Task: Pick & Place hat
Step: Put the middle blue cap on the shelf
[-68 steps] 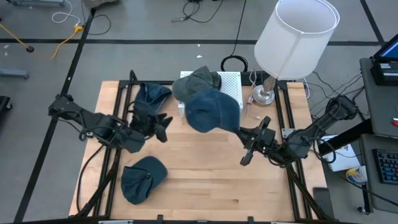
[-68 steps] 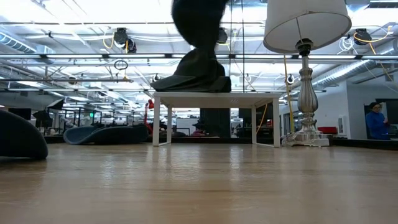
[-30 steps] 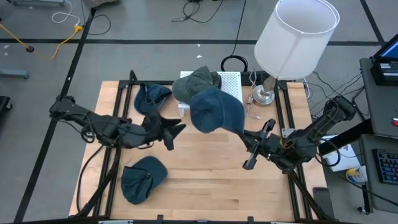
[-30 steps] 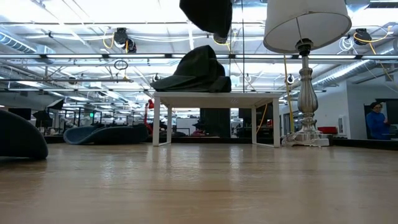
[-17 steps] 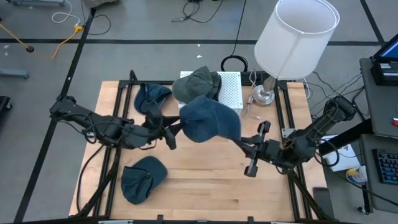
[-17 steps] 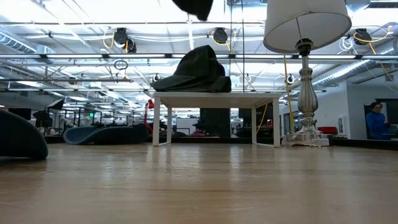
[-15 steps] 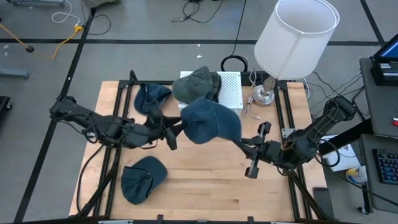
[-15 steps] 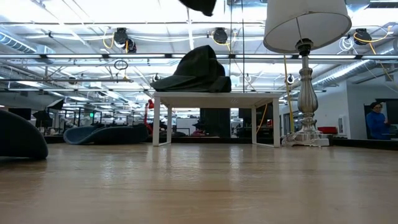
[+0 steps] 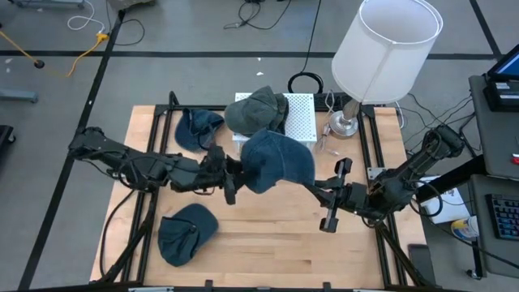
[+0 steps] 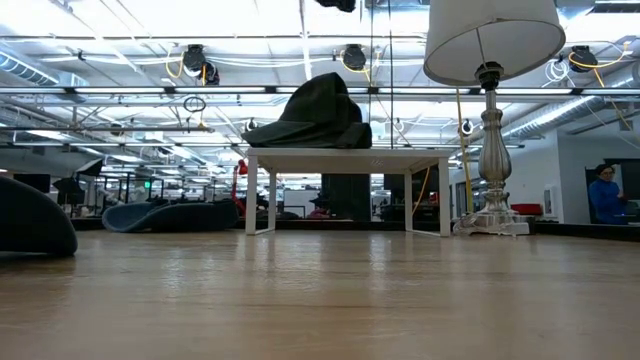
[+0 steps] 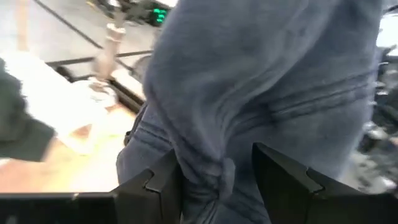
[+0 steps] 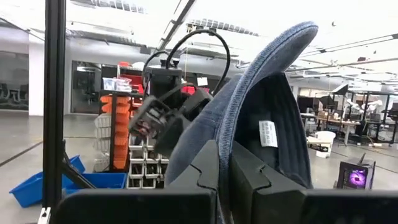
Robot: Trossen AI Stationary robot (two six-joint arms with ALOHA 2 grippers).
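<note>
A blue denim hat [image 9: 276, 161] hangs in the air over the middle of the table, and only its lowest bit [image 10: 335, 4] shows at the top of the low view. My right gripper [image 9: 313, 185] is shut on its rim, and its hollow inside with a white label [image 12: 267, 134] faces that wrist. My left gripper [image 9: 235, 174] has come in from the table's left. It stands open, with the hat's crown cloth [image 11: 249, 81] between its fingers. My right gripper pinches the hat's rim edge [image 12: 219, 146] between its two fingers, coming from the table's right and slanting up. The hat is lifted clear of the table and stands up above the fingers. My left gripper has a fold of the crown [image 11: 214, 171] between its open fingers [image 11: 155, 186]; I cannot tell whether they touch it.
A dark hat [image 9: 258, 109] lies on a small white stand [image 10: 345, 158] at the back. Beside it stands a lamp [image 9: 385, 49]. Two more blue hats lie on the table, one at the far left [image 9: 197, 126] and one at the near left [image 9: 186, 231].
My left gripper has moved toward the table's right and turned, until its open fingers stand around the hat's crown. My right gripper has kept its place but turned its wrist. The hat has swung toward the left gripper and tipped upward, almost leaving the low view.
</note>
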